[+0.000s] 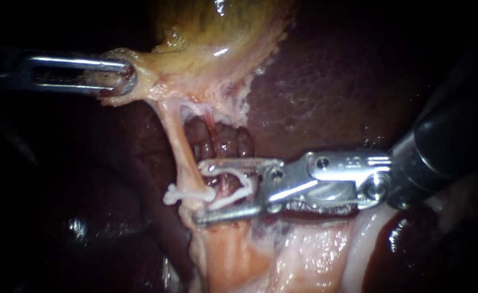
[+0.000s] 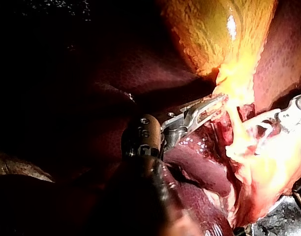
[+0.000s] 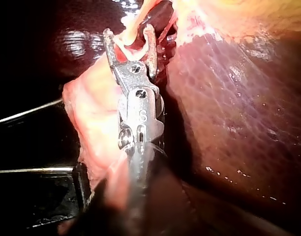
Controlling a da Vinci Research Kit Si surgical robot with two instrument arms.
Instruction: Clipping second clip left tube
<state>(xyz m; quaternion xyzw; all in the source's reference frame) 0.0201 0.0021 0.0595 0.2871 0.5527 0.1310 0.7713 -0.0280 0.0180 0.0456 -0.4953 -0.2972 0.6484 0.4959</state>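
The pale left tube (image 1: 176, 141) runs down from the yellow gallbladder (image 1: 217, 27). A white clip (image 1: 174, 194) sits across it low down. My right instrument (image 1: 198, 191) comes in from the right. Its jaws stand wide apart with a second white clip (image 1: 239, 176) seated between them, their tips reaching the tube right at the first clip. The right wrist view shows the same jaws (image 3: 130, 42) straddling pale tissue. My left instrument (image 1: 125, 76) is shut on the gallbladder's lower edge and holds it out to the left, as the left wrist view (image 2: 214, 105) also shows.
Dark red liver (image 1: 347, 81) lies behind and to the right. Pale fatty tissue (image 1: 304, 249) spreads below the right instrument. Dark reddish lumps (image 1: 225, 144) show in the gap right of the tube.
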